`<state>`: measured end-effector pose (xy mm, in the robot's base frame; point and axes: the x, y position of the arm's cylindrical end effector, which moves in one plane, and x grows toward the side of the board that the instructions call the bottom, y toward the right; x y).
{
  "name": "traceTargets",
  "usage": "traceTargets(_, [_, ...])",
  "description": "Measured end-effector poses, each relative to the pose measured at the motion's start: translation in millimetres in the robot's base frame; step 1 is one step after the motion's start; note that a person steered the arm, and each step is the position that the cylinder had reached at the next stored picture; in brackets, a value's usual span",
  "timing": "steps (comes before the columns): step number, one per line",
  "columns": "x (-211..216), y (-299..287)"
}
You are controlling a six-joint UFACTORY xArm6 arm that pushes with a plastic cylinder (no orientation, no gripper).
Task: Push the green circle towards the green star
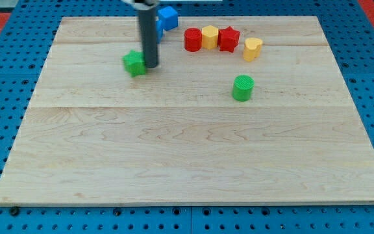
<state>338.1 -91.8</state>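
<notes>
The green circle [243,88] is a short green cylinder right of the board's middle, toward the view's top. The green star [134,63] lies at the upper left of the middle. My tip [151,65] stands right beside the green star, touching or nearly touching its right side. The tip is far to the left of the green circle, with bare board between them. The dark rod rises from the tip to the view's top edge.
A blue block [167,18] sits at the top edge behind the rod. A row near the top holds a red cylinder [192,39], a yellow block [210,37], a red star [228,39] and a yellow heart [252,49]. The wooden board [187,162] lies on a blue pegboard.
</notes>
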Motion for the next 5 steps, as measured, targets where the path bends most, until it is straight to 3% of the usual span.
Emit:
traceTargets(1, [3, 83])
traceTargets(2, [6, 216])
traceTargets(3, [68, 264])
traceTargets(4, [80, 130])
traceTargets(5, [45, -8])
